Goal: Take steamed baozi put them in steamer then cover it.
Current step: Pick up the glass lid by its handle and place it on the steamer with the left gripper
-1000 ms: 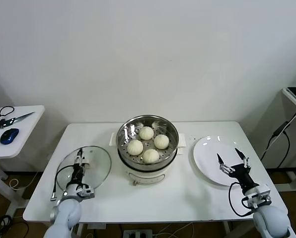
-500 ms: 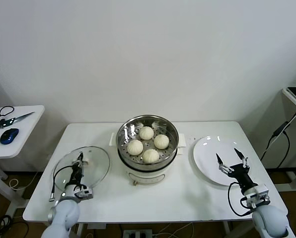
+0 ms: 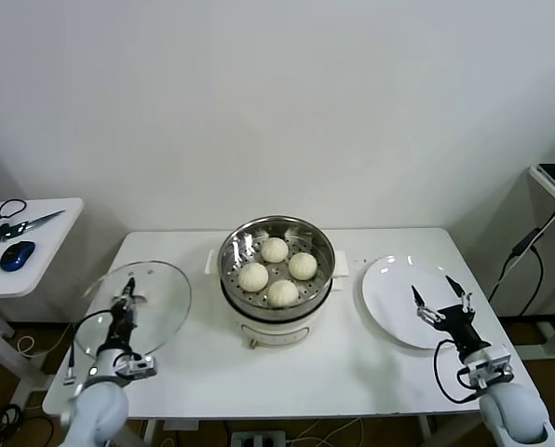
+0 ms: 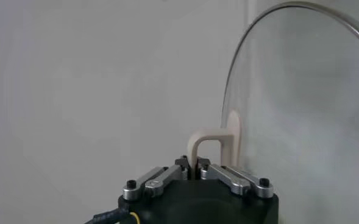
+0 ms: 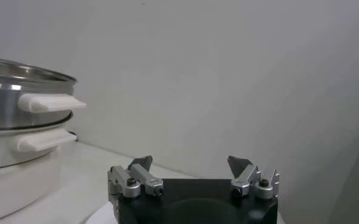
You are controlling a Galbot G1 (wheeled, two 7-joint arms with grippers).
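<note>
Four cream-white baozi point(image 3: 277, 270) lie in the shiny steel steamer point(image 3: 236, 244) on its white cooker base at the table's middle. My left gripper point(image 3: 128, 293) is shut on the white handle point(image 4: 211, 145) of the clear glass cover point(image 3: 152, 303), which it holds tilted above the table's left edge, left of the steamer. The cover's metal rim point(image 4: 277, 12) shows in the left wrist view. My right gripper point(image 3: 441, 298) is open and empty over the white plate, right of the steamer. The steamer's side handle point(image 5: 50, 101) shows in the right wrist view.
An empty flat white plate point(image 3: 389, 284) lies at the table's right. A side table point(image 3: 45, 242) at far left holds a blue mouse point(image 3: 17, 253) and scissors point(image 3: 26, 223). The white table point(image 3: 352, 363) has bare room in front of the steamer.
My left gripper has closed on the glass cover's handle. My right gripper has barely shifted over the plate.
</note>
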